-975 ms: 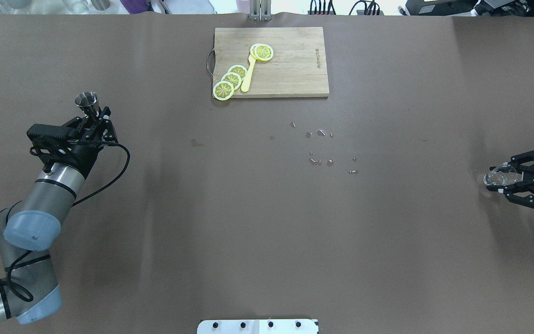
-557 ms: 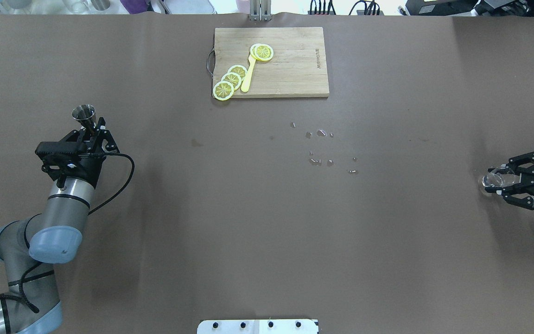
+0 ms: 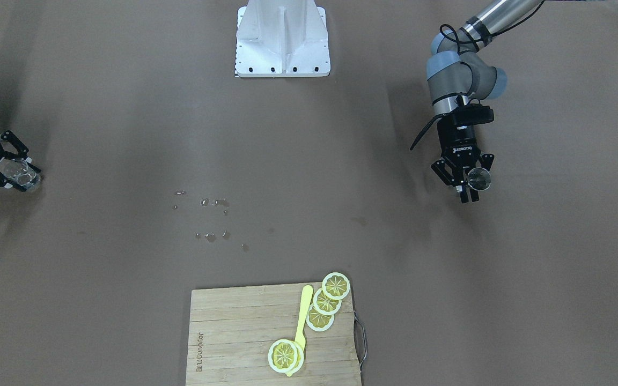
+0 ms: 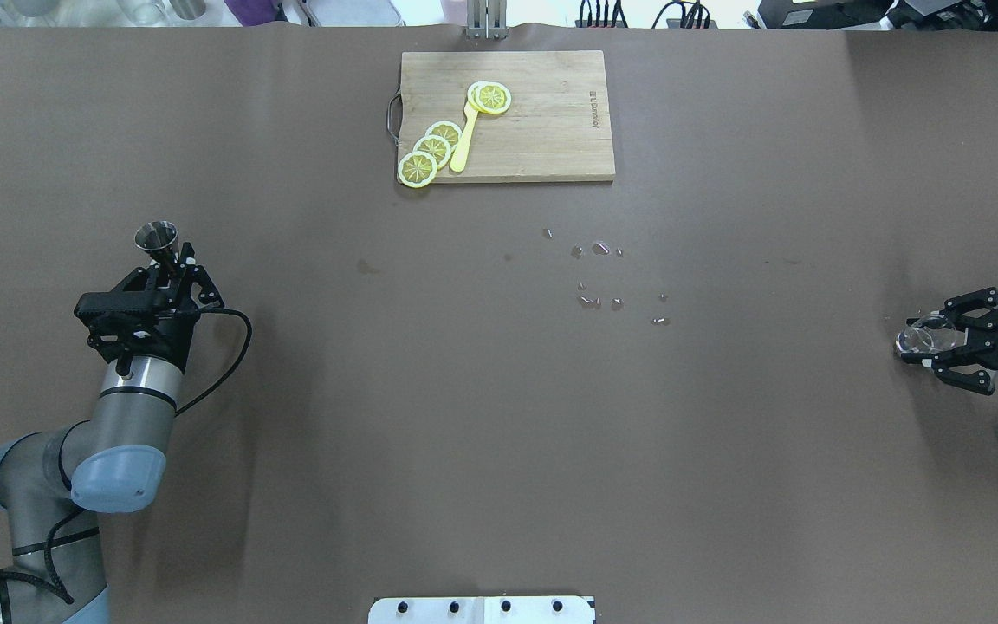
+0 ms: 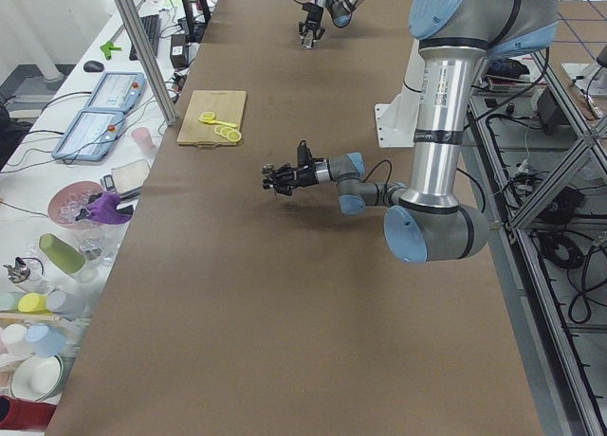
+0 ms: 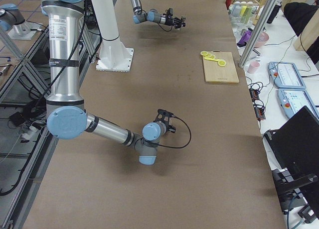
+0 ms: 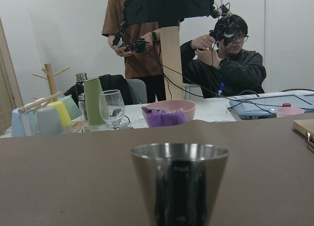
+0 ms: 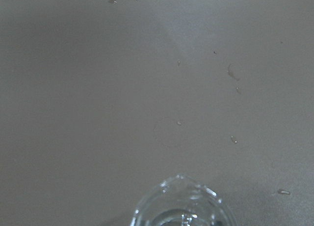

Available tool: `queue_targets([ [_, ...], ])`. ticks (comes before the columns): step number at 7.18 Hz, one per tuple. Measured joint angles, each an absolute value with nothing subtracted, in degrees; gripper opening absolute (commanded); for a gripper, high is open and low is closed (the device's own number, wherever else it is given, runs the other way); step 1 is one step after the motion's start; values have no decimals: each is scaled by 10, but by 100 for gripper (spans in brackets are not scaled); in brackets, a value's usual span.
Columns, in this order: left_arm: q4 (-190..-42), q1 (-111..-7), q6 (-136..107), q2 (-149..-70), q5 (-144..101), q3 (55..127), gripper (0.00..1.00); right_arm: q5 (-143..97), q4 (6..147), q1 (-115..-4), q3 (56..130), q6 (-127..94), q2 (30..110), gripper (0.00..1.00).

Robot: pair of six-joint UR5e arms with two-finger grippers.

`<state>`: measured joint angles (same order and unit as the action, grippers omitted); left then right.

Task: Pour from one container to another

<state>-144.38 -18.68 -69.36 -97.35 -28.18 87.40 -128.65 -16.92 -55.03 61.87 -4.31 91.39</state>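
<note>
A small metal cup (image 4: 157, 236) is held upright by its lower part in my left gripper (image 4: 171, 263), at the table's left side. It fills the bottom centre of the left wrist view as the metal cup (image 7: 179, 182). The front-facing view shows the same cup (image 3: 479, 178) at the left gripper (image 3: 469, 188). On the table's far right, my right gripper (image 4: 928, 340) is shut on a clear glass (image 4: 913, 336), tilted toward the table's middle. The glass (image 8: 179, 206) shows at the bottom of the right wrist view and again as the glass (image 3: 23, 177) at the front-facing view's left edge.
A wooden cutting board (image 4: 551, 130) at the back centre carries lemon slices (image 4: 430, 149) and a yellow utensil (image 4: 464, 139). Water droplets (image 4: 599, 277) dot the brown table mid-right. Beyond the far edge are two people (image 7: 147, 49), a pink bowl (image 7: 168, 111) and cups.
My left arm has drawn back toward the robot, bringing the metal cup with it. The right gripper has shifted slightly with the glass.
</note>
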Motion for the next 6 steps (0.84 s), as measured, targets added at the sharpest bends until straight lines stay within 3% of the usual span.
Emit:
queue_targets([
  [1,-1443,-184,-703,-973,-279,873,0,-1286,-170,-549,618,-42,913,99],
  [6,-1442,-185,-719,-979,-224,849,0,-1285,-190,-542,610,-40,910,100],
])
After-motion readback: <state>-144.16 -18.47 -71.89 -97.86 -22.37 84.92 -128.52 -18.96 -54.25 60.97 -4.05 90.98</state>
